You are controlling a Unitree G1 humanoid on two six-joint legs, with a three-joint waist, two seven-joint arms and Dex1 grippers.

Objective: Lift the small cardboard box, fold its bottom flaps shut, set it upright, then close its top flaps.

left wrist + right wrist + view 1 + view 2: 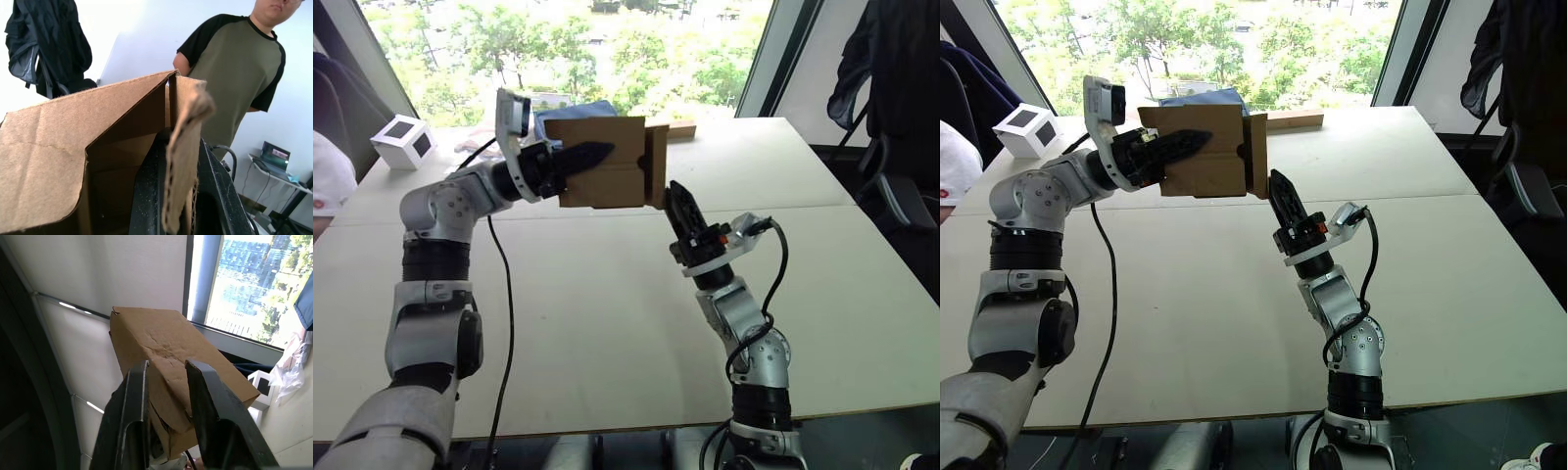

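Two arms over a white table. Small cardboard box held in mid-air above table's far half, w/ end flaps partly open toward robot's right. Left gripper: jaws closed on one box wall, one finger inside, one outside. Right gripper: just below box's flap end, jaws slightly apart, gripping nothing. White cube at far left corner.

Left gripper raised, jaws clamped; right gripper upright below, jaws slightly parted.
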